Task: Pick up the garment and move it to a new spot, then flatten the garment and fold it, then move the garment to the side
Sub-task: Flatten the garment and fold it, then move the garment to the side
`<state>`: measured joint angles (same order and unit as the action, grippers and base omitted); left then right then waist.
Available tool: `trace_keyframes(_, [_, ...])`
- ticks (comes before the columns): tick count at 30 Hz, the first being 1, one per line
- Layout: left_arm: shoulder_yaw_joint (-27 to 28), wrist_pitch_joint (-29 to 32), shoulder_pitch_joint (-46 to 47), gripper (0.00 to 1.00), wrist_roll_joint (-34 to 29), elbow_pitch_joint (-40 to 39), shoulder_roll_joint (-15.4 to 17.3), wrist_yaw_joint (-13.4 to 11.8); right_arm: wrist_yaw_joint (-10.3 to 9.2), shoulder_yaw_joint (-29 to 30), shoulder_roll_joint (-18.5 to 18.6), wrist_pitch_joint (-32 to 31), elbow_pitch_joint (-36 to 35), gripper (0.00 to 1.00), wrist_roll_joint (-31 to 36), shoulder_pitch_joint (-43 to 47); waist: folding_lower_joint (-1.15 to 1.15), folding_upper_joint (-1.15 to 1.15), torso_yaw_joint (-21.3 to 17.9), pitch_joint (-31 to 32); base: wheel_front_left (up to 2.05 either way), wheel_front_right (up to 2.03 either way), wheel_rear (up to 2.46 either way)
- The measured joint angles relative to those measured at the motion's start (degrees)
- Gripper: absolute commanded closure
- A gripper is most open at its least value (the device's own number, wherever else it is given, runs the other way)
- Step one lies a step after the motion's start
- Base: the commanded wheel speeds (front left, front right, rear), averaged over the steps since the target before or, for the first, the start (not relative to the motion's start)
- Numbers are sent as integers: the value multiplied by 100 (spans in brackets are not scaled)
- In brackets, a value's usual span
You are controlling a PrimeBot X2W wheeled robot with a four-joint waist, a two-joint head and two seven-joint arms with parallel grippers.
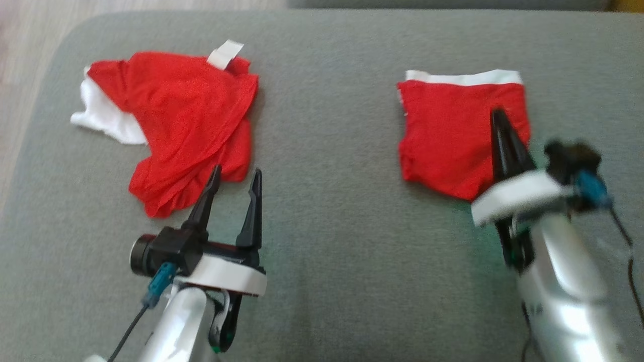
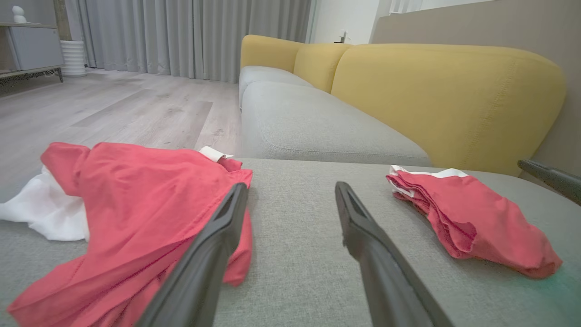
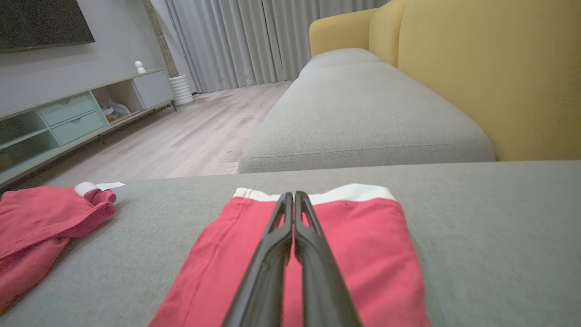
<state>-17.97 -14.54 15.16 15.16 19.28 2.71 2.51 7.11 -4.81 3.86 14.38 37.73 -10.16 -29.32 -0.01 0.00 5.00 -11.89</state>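
Grey cushion (image 1: 332,125) carried the crumpled garment (image 1: 186,115) at my left, a folded red piece (image 1: 453,136) at my right. My left gripper (image 1: 236,173) held its jaws spread at the garment's near edge, while my right gripper (image 1: 498,118) kept its jaws pressed together over the folded red piece. I judged a shallow pinch could snag one layer only, bunching the rest.

A broad grey upholstered cushion (image 1: 327,241) spreads across the foreground, and beyond it stands a sofa with grey seat cushions (image 3: 363,113) and mustard-yellow backrests (image 2: 449,91). Pale wooden floor (image 2: 113,109) runs back to long grey curtains (image 2: 195,36), with a white ribbed pot (image 3: 180,89) at their foot. Along the wall a low cabinet (image 3: 68,113) with pale green drawers carries a small white ornament (image 3: 140,67), perhaps a figurine, under a dark screen (image 3: 41,22).
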Motion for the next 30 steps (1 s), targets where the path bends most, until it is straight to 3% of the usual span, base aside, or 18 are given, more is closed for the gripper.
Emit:
trace_keyframes(4, [89,0,-167,0,0,3,0,0,0,53,-21,0,-724,100,-16,868,0,0,-206,173,0,0,0])
trace_keyframes(5, [105,0,-199,0,-1,5,1,0,0,97,-31,0,-868,55,-8,1037,0,0,-254,211,0,0,0])
trace_keyframes(6, [118,0,-233,0,-1,4,2,0,0,127,-36,0,-1013,0,-16,1192,0,0,-300,248,0,0,0])
trace_keyframes(13, [137,0,-375,0,-10,5,1,4,0,116,-71,0,-1438,0,-20,1931,0,0,-534,399,0,0,0])
trace_keyframes(30, [130,0,-376,0,-53,1,1,53,0,132,-88,0,-1646,0,-34,1945,1,0,-509,369,0,0,0])
